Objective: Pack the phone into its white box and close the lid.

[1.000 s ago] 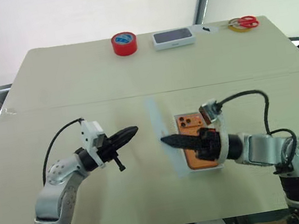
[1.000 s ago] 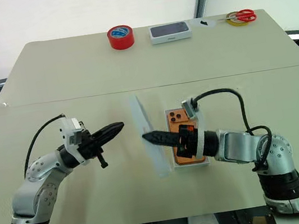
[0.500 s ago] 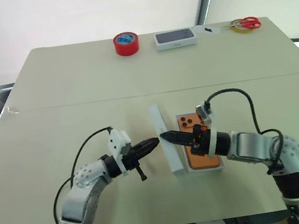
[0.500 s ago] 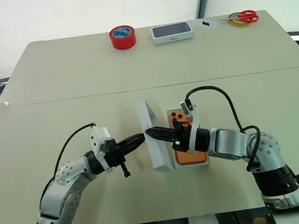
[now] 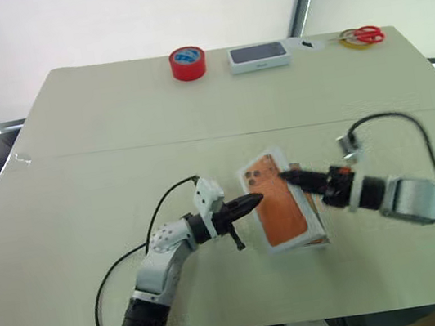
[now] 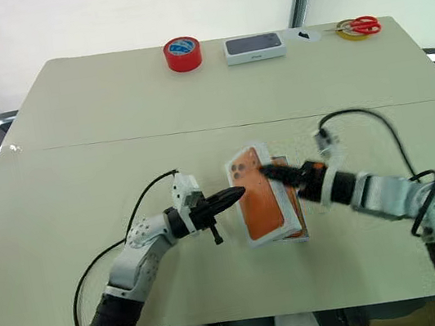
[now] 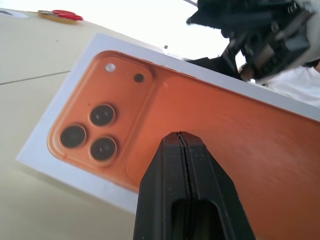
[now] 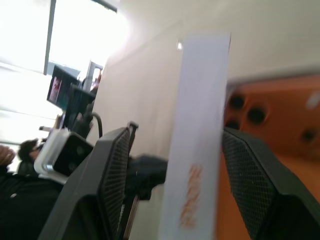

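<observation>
Beige table (image 5: 113,130); lid (image 5: 278,203) side lettering orange, unreadable

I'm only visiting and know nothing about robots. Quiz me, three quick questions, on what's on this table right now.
1. True or false: the left end effector is shut.
2. What colour is the tape roll at the table's far edge? A red, B green, C black.
3. Fill in: the lid carries a printed picture of an orange ____.

Key: 1 true; 2 A; 3 phone.
</observation>
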`<state>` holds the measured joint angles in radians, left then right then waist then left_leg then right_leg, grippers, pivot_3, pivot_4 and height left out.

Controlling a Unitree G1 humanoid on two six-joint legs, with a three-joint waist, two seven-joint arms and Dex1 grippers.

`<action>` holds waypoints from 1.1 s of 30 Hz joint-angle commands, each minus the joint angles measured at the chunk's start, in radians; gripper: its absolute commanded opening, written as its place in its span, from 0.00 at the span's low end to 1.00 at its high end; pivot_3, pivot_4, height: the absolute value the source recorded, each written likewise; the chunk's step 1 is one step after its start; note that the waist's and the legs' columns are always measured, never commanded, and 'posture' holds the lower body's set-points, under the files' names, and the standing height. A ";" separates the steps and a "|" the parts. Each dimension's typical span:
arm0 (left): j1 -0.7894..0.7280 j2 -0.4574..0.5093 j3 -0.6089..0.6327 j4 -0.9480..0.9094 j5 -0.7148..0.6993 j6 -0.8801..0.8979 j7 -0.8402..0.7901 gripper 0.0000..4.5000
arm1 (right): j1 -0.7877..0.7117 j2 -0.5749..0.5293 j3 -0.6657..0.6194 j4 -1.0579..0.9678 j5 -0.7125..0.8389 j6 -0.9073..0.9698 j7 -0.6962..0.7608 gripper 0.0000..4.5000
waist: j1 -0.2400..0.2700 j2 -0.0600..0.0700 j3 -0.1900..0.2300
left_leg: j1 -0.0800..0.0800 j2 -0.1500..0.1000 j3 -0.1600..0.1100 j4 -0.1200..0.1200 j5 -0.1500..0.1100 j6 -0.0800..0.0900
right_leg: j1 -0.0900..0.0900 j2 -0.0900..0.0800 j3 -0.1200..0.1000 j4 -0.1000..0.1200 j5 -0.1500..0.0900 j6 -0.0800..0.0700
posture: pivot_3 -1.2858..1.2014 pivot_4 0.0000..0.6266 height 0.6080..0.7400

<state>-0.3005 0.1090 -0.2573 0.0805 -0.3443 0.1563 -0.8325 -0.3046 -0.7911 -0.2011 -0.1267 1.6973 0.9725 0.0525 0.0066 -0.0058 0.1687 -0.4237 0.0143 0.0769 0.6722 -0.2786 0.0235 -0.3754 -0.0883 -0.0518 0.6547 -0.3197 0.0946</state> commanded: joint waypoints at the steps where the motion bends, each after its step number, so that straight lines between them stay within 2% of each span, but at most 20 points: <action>1: -0.012 0.009 0.018 -0.002 0.008 -0.031 -0.005 0.00 | -0.050 -0.050 0.049 -0.070 -0.310 -0.089 0.167 0.65 | 0.004 0.000 0.000 | 0.000 0.000 0.000 0.000 0.000 0.000 | 0.000 0.001 0.000 0.000 0.000 0.000 | 0.52 0.24 0.92; 3: 0.001 0.043 0.024 -0.022 0.006 -0.025 -0.028 0.00 | -0.043 -0.055 0.085 -0.107 -0.440 -0.137 0.255 0.65 | 0.005 0.000 0.000 | 0.000 0.001 -0.001 -0.002 0.000 0.000 | 0.000 0.001 0.000 -0.002 0.000 0.000 | 0.52 0.24 0.92; 5: 0.015 0.088 0.028 -0.049 0.000 -0.009 -0.050 0.00 | -0.029 -0.045 0.094 -0.115 -0.516 -0.158 0.289 0.54 | 0.005 0.000 0.000 | 0.000 0.001 0.000 -0.004 0.000 0.000 | -0.001 0.001 0.000 -0.003 0.000 0.000 | 0.52 0.24 0.92; 6: 0.024 0.114 0.033 -0.071 -0.014 0.008 -0.066 0.00 | -0.013 -0.059 0.117 -0.127 -0.601 -0.201 0.328 0.45 | 0.005 0.000 0.000 | -0.001 0.001 0.000 -0.004 0.000 -0.001 | -0.001 0.001 0.000 -0.003 0.000 0.000 | 0.52 0.24 0.92; 9: 0.050 0.189 0.042 -0.123 -0.042 0.060 -0.110 0.00 | 0.041 -0.107 0.184 -0.153 -0.844 -0.340 0.453 0.10 | 0.006 0.000 0.000 | -0.001 0.000 0.000 -0.001 0.000 -0.001 | 0.000 0.000 0.000 -0.003 0.000 0.000 | 0.52 0.24 0.92; 10: 0.054 0.220 0.034 -0.116 -0.027 0.076 -0.124 0.00 | 0.062 -0.103 0.175 -0.148 -0.868 -0.349 0.465 0.01 | 0.007 0.000 0.000 | -0.001 0.000 0.000 0.000 0.000 -0.001 | 0.001 -0.001 0.000 -0.003 0.000 0.000 | 0.52 0.24 0.92; 13: 0.041 0.248 0.006 -0.052 0.041 0.048 -0.127 0.00 | 0.110 -0.089 0.145 -0.147 -0.914 -0.357 0.487 0.01 | 0.006 0.001 0.000 | 0.000 0.001 -0.002 0.005 -0.001 0.001 | 0.003 -0.001 -0.001 -0.001 0.000 0.000 | 0.52 0.24 0.92; 17: -0.016 0.158 -0.010 0.022 0.066 0.026 -0.088 0.00 | 0.201 -0.112 0.151 -0.210 -1.000 -0.392 0.561 0.01 | 0.016 0.001 0.000 | -0.001 0.000 -0.002 0.006 -0.001 0.002 | 0.004 -0.002 -0.002 -0.001 0.000 0.000 | 0.52 0.24 0.92; 21: -0.063 0.110 -0.057 0.117 0.139 -0.048 -0.095 0.00 | 0.198 -0.079 0.118 -0.229 -0.991 -0.353 0.562 0.01 | 0.009 0.001 0.000 | -0.001 0.000 -0.002 0.008 -0.001 0.002 | 0.005 -0.002 -0.002 -0.001 0.000 0.001 | 0.52 0.24 0.92; 27: -0.136 0.053 -0.031 0.210 0.120 -0.061 -0.118 0.00 | 0.201 -0.077 0.121 -0.238 -1.058 -0.354 0.590 0.01 | 0.011 0.002 -0.001 | 0.000 0.000 -0.003 0.009 -0.002 0.002 | 0.006 -0.002 -0.002 -0.001 0.000 0.001 | 0.52 0.24 0.92; 33: -0.146 0.028 -0.042 0.191 0.117 -0.055 -0.139 0.00 | 0.210 -0.081 0.101 -0.203 -1.131 -0.376 0.633 0.01 | 0.009 0.002 -0.001 | 0.000 0.000 -0.003 0.009 -0.002 0.002 | 0.006 -0.002 -0.002 -0.001 0.001 0.001 | 0.52 0.24 0.92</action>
<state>-0.4378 0.1639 -0.2713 0.2932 -0.2267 0.1038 -0.9601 -0.0986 -0.8648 -0.0861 -0.3114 0.5767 0.6215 0.6561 0.0158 -0.0036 0.1678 -0.4241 0.0140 0.0741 0.6813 -0.2802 0.0256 -0.3695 -0.0902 -0.0543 0.6539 -0.3191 0.0954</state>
